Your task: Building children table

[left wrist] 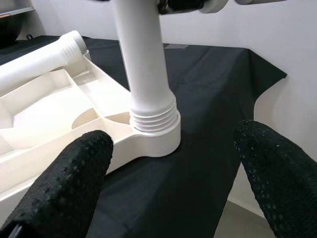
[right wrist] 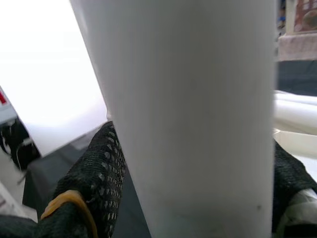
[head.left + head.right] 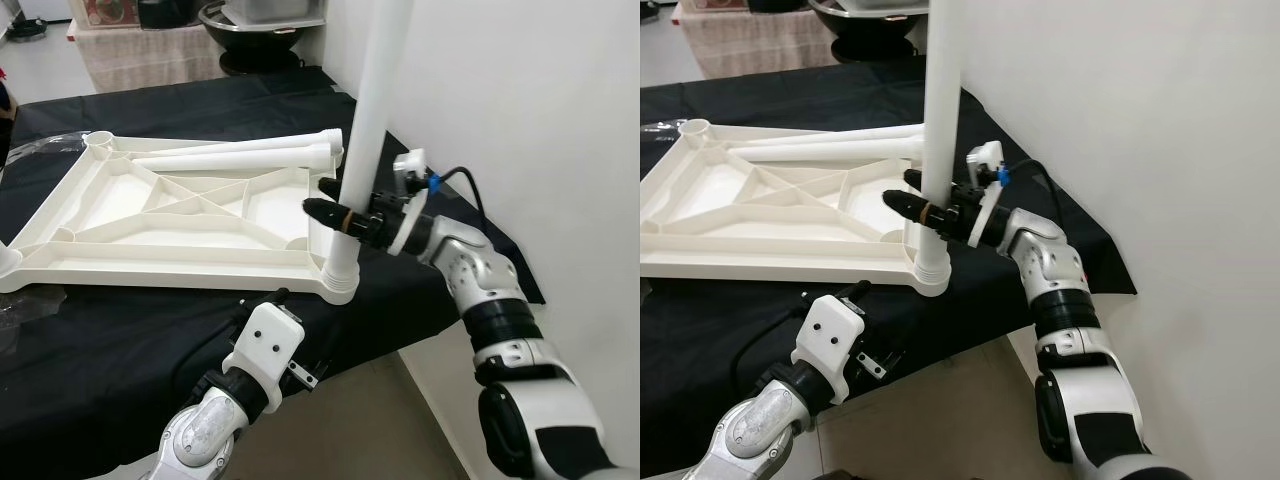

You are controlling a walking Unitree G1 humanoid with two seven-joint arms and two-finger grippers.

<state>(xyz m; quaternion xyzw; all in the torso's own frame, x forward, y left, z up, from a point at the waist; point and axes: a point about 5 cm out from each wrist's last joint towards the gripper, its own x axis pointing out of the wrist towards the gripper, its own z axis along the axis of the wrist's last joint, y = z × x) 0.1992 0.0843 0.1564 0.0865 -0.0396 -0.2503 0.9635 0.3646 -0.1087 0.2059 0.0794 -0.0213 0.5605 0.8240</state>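
The right claw (image 3: 335, 213) is closed around a white table leg (image 3: 365, 120), gripping it low on the shaft. The leg stands upright, its threaded end seated in the near right corner socket (image 1: 154, 135) of the inverted white tabletop (image 3: 150, 215). The tabletop lies on a worktop covered with a black cloth (image 3: 110, 350). Two more loose legs (image 3: 240, 152) lie across the tabletop's far side. The left claw (image 1: 168, 173) is spread wide and holds nothing, positioned near the worktop's front edge and facing the corner socket.
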